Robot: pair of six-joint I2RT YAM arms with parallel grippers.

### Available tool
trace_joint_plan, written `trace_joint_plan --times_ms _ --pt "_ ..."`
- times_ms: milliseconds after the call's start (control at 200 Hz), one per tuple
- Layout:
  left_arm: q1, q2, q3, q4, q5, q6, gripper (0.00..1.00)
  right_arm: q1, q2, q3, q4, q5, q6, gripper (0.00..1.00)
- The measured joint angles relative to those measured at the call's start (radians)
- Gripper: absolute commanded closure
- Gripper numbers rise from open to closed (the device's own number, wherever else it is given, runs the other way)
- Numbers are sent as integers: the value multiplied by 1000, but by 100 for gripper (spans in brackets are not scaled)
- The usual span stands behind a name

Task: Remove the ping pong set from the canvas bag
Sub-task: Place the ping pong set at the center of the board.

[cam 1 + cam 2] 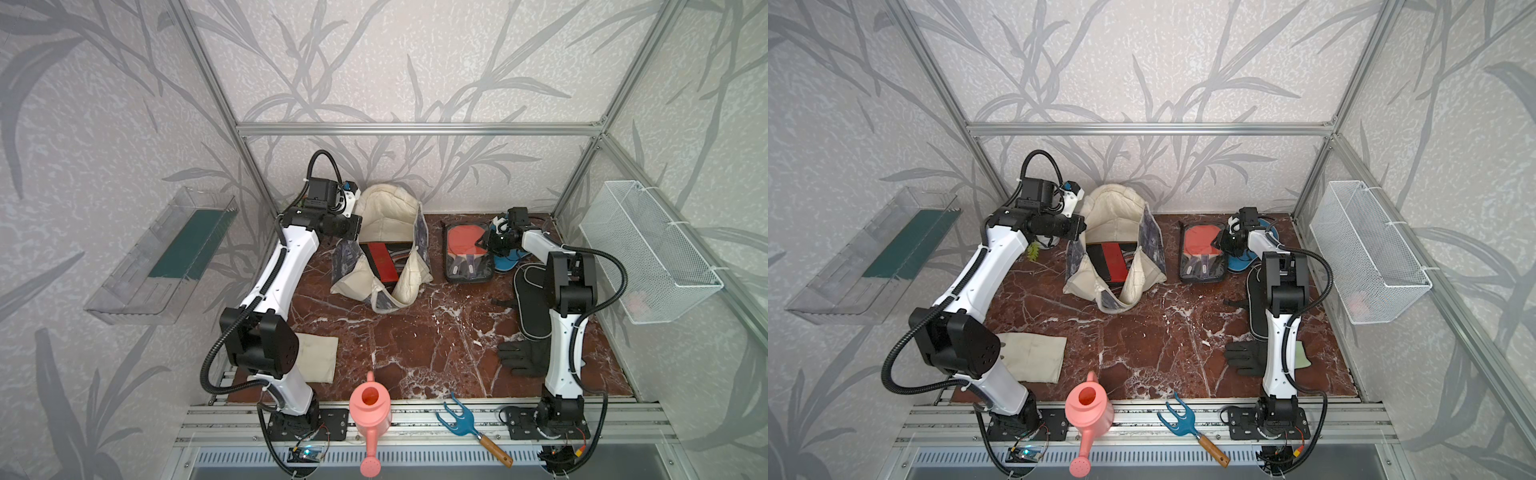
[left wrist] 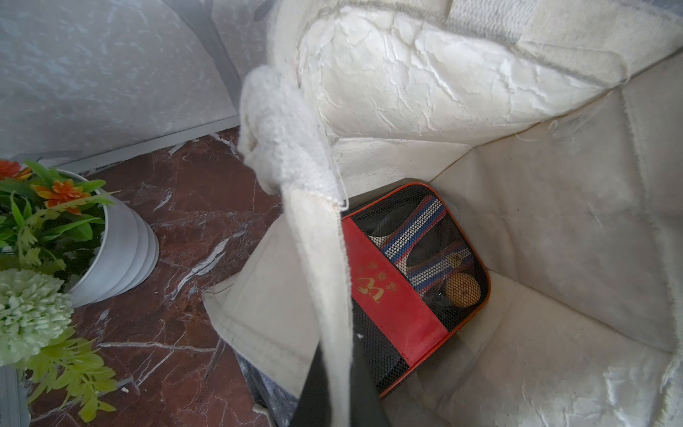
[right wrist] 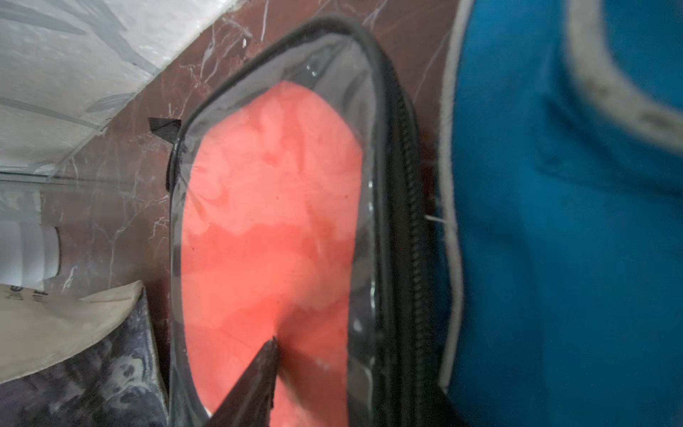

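The canvas bag [image 1: 386,216] [image 1: 1113,212] stands open at the back of the table, showing its cream lining [image 2: 443,92]. A flat black mesh case with a red stripe [image 2: 391,295] [image 1: 380,266] lies inside it. My left gripper [image 2: 338,403] [image 1: 355,227] is shut on the bag's left rim. Right of the bag lies a clear zip case with red paddles [image 1: 467,253] [image 3: 273,222], and beside it a blue paddle case [image 1: 505,262] [image 3: 554,240] and a black one [image 1: 532,303]. My right gripper [image 3: 354,369] [image 1: 496,243] has the clear case's right edge between its fingers.
A black glove [image 1: 521,357] lies by the right arm and a cream cloth [image 1: 318,357] by the left arm. A pink watering can [image 1: 370,409] and blue hand rake [image 1: 457,419] sit at the front edge. A flower pot [image 2: 118,251] stands left of the bag.
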Motion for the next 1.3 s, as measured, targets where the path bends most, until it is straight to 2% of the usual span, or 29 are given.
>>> trace_joint_plan --times_ms 605,835,890,1015,1075,1300 --pt "-6 0 0 -1 2 0 100 61 83 140 -63 22 11 50" --pt "-6 0 0 -1 4 0 100 66 84 148 -89 60 8 47" --pt "-6 0 0 -1 5 1 100 64 74 139 -92 80 0 42" --pt "-6 0 0 -1 9 1 100 53 31 101 -113 118 -21 24" --pt "-7 0 0 -2 11 2 100 48 0 85 -126 128 -35 0" --pt "-8 0 0 -2 26 10 100 58 -248 -63 -148 122 -127 1"
